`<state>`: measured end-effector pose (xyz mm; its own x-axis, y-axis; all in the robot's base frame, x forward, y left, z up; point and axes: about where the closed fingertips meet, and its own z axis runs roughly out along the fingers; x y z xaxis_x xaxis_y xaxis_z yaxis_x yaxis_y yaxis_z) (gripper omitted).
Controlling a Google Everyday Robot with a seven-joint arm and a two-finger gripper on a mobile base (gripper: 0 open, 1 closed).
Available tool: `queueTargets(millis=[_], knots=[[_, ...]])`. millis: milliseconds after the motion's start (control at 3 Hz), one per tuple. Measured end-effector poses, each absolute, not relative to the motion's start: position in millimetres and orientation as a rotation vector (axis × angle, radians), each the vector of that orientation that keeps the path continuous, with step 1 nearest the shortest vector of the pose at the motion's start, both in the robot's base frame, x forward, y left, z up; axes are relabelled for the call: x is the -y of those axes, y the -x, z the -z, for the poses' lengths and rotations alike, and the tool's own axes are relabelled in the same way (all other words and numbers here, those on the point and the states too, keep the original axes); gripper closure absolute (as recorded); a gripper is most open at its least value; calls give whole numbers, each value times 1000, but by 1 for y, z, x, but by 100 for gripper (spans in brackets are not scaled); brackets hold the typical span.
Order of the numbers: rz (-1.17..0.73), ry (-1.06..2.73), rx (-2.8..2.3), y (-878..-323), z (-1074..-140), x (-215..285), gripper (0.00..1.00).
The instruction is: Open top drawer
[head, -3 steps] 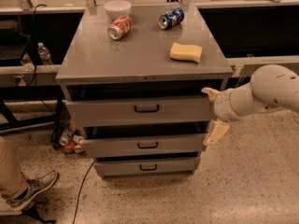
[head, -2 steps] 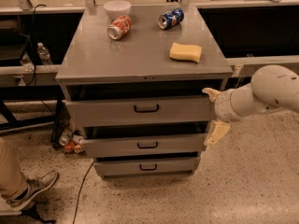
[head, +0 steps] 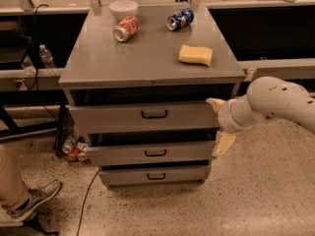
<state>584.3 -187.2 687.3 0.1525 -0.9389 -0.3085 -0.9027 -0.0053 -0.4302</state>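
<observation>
I read the gripper (head: 219, 124) at the right end of the top drawer (head: 113, 118), claw apart, gripping nothing. The drawer sits directly under the cabinet top (head: 147, 58), with a dark gap above its front.

Centre-right, the gripper (head: 219, 124), fingers spread, crowds the top drawer (head: 123, 118) at its right end. Bare floor (head: 162, 210) lies before its handle (head: 154, 114). A person's shoe (head: 34, 196) stands lower left.

I log: top drawer (head: 123, 117), matt metal; worktop (head: 147, 58), faint sheen; sponge (head: 195, 54), porous; gripper (head: 220, 123) at drawer's right end, smooth plastic.
</observation>
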Motion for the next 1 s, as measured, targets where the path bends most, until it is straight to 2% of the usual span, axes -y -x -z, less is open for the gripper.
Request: queueTargets(millis=[667,1000], knots=[[218,1949,-1614,-627,-680,171,0],[211,1978,-1555,-660,-664,142,3]])
